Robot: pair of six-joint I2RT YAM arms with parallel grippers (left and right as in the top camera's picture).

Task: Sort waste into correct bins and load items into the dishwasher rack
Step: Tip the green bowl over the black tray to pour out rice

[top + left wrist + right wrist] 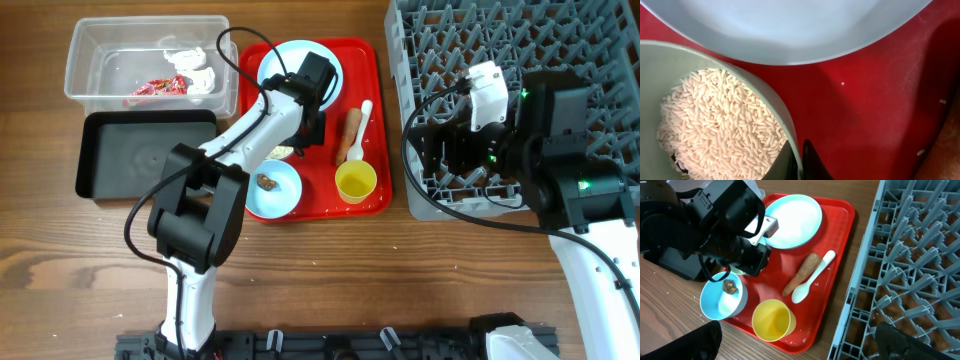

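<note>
My left gripper (pixel 799 162) is shut on the rim of a pale green bowl (pixel 655 65) full of white rice (pixel 715 125), one finger inside and one outside. The bowl stands on the red tray (pixel 320 195) beside the pale blue plate (pixel 285 62). Also on the tray are a blue bowl (pixel 283 197) holding a brown lump (pixel 267 182), a yellow cup (pixel 355 182), a carrot (pixel 349 135) and a white spoon (pixel 363 120). My right gripper (pixel 795 345) is open and empty, hovering by the left edge of the grey rack (pixel 560 40).
The clear bin (pixel 72 75) at the back left holds the red-and-white wrapper (pixel 155 88) and white tissue (pixel 190 62). The black bin (pixel 140 155) lies in front of it. Rice grains are scattered on the tray.
</note>
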